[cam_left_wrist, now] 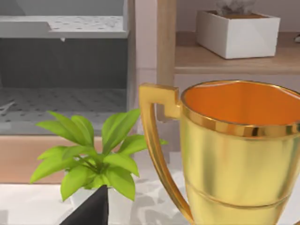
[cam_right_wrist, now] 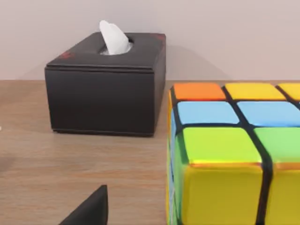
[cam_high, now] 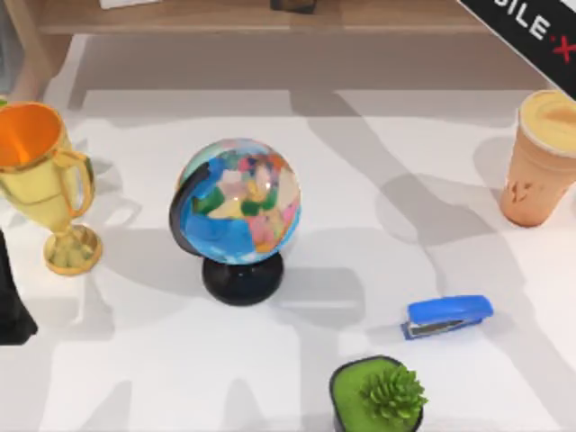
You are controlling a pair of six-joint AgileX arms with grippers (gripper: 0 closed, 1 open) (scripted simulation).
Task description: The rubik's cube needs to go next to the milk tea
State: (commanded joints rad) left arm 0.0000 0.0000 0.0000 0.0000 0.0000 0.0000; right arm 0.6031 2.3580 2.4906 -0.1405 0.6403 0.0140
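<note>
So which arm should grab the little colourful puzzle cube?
Probably the right. Its wrist camera sits close to the small multicoloured puzzle cube on a wooden surface, while the left arm's looks at the shiny gold trophy.

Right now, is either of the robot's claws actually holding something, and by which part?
No, neither is. The right wrist view shows the rubik's cube very close on a wooden surface, but no fingers around it. The left wrist view faces the gold trophy, untouched.
</note>
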